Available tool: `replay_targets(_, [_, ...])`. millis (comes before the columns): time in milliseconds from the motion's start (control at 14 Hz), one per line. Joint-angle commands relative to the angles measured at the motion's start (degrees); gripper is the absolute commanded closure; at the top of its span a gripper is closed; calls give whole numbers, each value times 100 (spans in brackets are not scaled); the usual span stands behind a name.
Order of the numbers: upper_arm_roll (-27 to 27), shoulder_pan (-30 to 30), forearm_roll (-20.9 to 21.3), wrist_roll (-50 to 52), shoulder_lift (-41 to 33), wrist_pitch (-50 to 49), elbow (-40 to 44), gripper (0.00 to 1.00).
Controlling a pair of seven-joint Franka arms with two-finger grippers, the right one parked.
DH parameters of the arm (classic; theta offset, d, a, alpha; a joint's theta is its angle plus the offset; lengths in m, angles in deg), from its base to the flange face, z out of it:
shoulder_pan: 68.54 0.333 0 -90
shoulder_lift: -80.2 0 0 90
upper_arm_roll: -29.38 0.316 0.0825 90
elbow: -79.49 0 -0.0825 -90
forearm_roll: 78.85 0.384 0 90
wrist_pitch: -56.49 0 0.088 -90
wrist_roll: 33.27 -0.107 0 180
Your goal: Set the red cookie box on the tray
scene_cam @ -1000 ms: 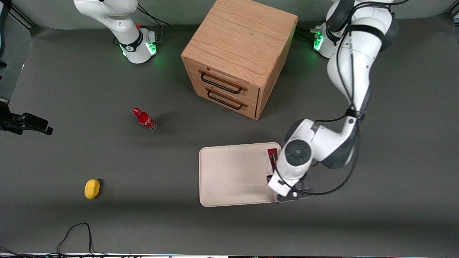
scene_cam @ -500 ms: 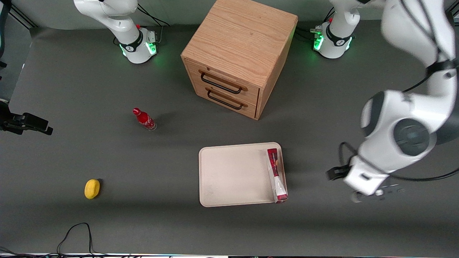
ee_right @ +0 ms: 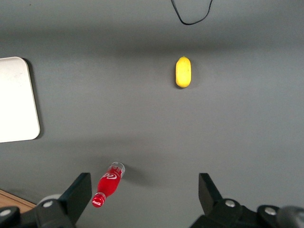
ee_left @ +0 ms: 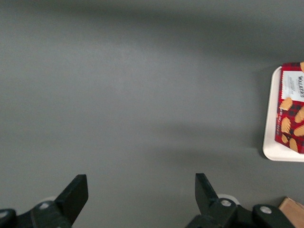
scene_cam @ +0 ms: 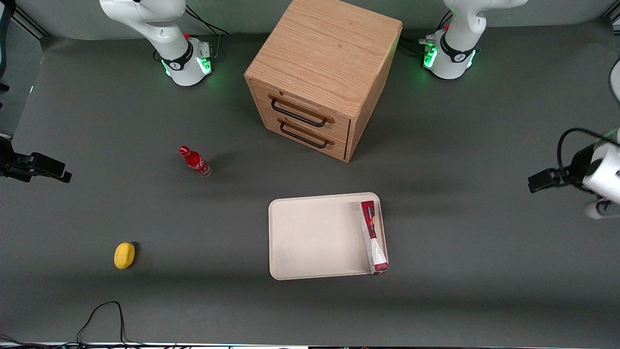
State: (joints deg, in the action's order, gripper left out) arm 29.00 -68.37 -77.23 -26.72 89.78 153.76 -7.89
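The red cookie box (scene_cam: pixel 373 236) stood inside the tray (scene_cam: pixel 315 237), along the tray's edge toward the working arm's end of the counter (scene_cam: pixel 145 291), just below and right of the front frame's centre. It stood on its long narrow edge with its long side parallel to that rim, one end close to the tray corner nearest the front camera. In the left wrist view the red cookie box (ee_left: pixel 290 119) showed a tartan face printed with biscuits, sitting just within the rim of the tray (ee_left: pixel 270 114).

The end effector (ee_left: pixel 141 199) hung over bare grey counter (ee_left: pixel 142 95), well apart from the tray, its two dark fingers (ee_left: pixel 76 192) spread wide with nothing between them. In the front view the working arm's wrist sat at the right edge of the frame, about level with the middle, clear of the tray.

A wooden drawer cabinet (scene_cam: pixel 322 72) with two dark handles stood in the upper middle of the front frame, farther from the camera than the tray. A small red bottle (scene_cam: pixel 194 161) stood left of centre, and a yellow lemon (scene_cam: pixel 124 255) lay at lower left. A black cable (scene_cam: pixel 104 315) looped near the bottom left.
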Motion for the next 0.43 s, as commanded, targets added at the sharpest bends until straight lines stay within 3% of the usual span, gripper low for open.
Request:
replay_targets(0, [-15,140,-145,-425,-966,380,-1202,0])
replay_targets(357, [-24,176,-198,-470,-1275,284,-1432,0])
